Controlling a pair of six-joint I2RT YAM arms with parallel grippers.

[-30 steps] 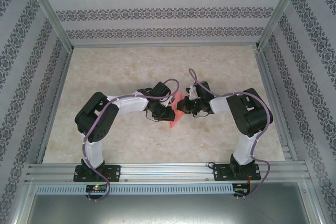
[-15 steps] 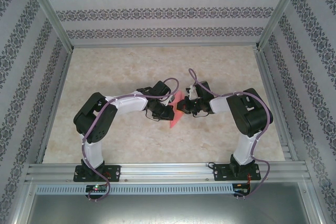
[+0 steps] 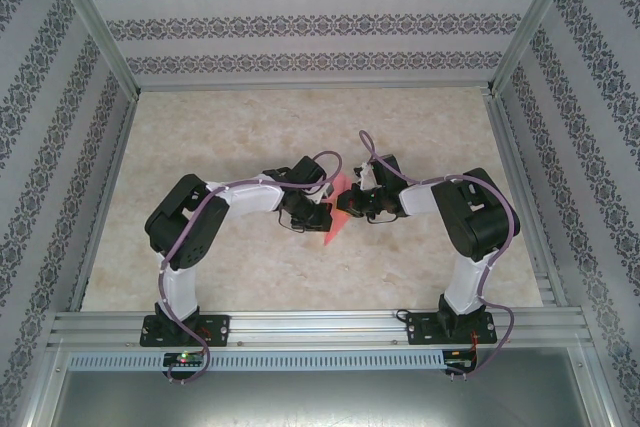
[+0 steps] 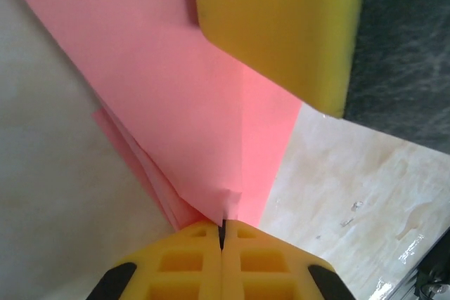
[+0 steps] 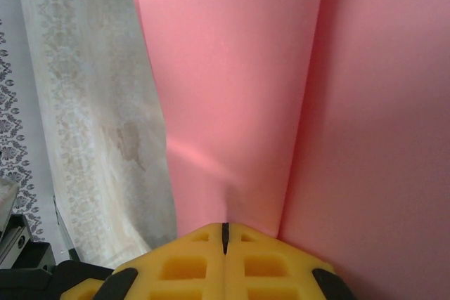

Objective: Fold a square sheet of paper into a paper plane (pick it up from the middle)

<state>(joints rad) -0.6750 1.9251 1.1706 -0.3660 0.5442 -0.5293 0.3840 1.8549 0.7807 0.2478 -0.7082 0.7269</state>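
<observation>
The salmon-pink sheet of paper (image 3: 332,231) is folded into a layered, pointed shape and rests on the table's middle between both arms. My left gripper (image 3: 324,213) is shut on it. In the left wrist view the yellow fingertips (image 4: 222,228) pinch a crumpled corner of the paper (image 4: 183,89), whose stacked layers fan out to the left. My right gripper (image 3: 347,205) is shut on the paper from the other side. Its yellow pad (image 4: 281,26) shows at the top of the left wrist view. In the right wrist view the closed gripper (image 5: 225,231) clamps the paper (image 5: 232,89) beside a long crease.
The marbled tabletop (image 3: 250,127) lies open around the arms. Patterned walls and aluminium posts (image 3: 95,27) enclose it on three sides. A metal rail (image 3: 320,325) carrying both arm bases runs along the near edge.
The left gripper's jaws have closed onto the paper's corner. Both arms and the paper stay almost in place.
</observation>
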